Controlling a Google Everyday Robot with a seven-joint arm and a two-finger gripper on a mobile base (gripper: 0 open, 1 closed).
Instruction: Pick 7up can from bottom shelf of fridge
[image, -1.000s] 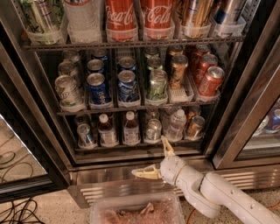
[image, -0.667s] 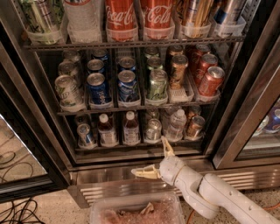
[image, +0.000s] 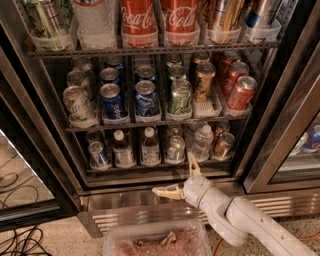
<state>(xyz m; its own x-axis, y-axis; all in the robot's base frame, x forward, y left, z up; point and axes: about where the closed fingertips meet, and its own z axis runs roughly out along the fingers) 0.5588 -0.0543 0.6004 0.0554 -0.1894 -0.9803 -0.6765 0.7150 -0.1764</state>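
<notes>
Clad in smooth off-white shells, thick and tubular, with a thin tan band around the rounded wrist. Ends in a hand (image: 172, 172) low in mid-view, bearing two slim cream fingers (image: 192, 164) spread wide apart.

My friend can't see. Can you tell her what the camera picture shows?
A white robot arm holds its open pincer low in front of a fridge, just below the bottom shelf, where a pale 7up can stands. The shelves hold many cans and bottles.
</notes>
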